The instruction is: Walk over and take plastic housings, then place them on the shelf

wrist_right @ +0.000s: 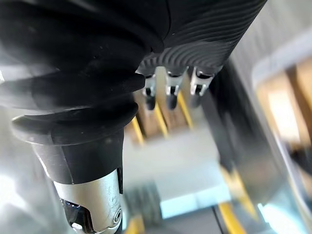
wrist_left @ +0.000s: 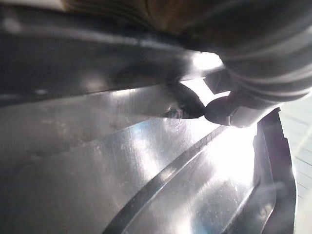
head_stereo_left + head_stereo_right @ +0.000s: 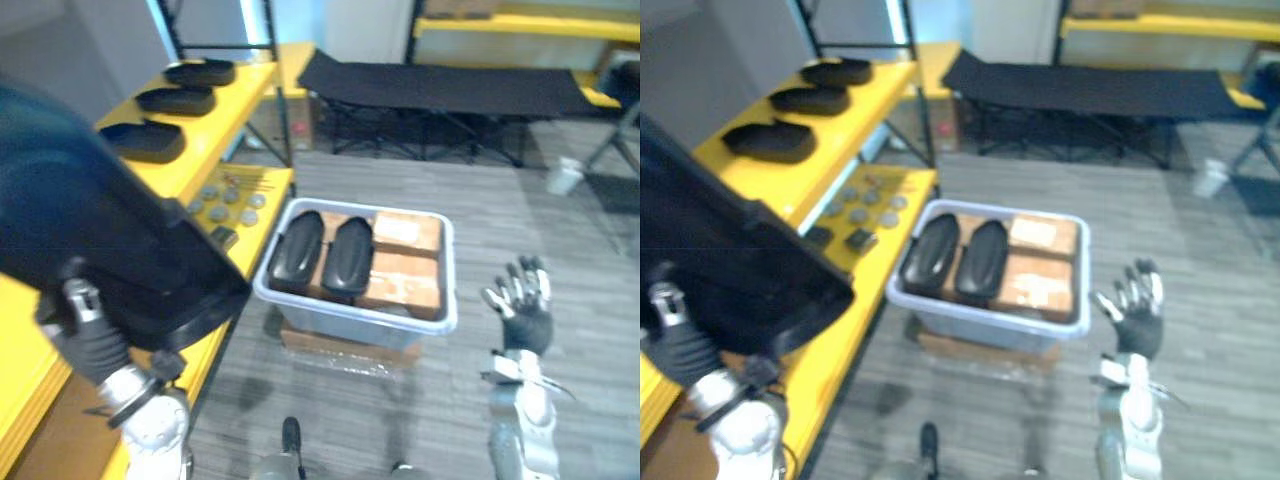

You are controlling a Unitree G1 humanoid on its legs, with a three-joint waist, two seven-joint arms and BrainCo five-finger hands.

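Note:
My left hand [image 3: 95,340] holds a large black plastic housing [image 3: 90,230] up close at the left, over the edge of the yellow shelf [image 3: 235,110]. In the left wrist view a fingertip [image 2: 234,109] presses on the housing's glossy inner face [image 2: 146,165]. Three more black housings [image 3: 176,100] lie in a row on the shelf top. Two others [image 3: 297,245] [image 3: 349,255] lie side by side in a grey bin [image 3: 355,310] on the floor. My right hand [image 3: 520,300] hangs open to the right of the bin, its straight fingers [image 1: 168,90] empty.
Brown cardboard boxes [image 3: 405,270] fill the right half of the bin, which rests on a flat carton [image 3: 340,350]. The lower shelf board [image 3: 262,220] carries several small round parts. A black cot [image 3: 440,85] stands behind, and a white cup [image 3: 563,177] is on the floor at right.

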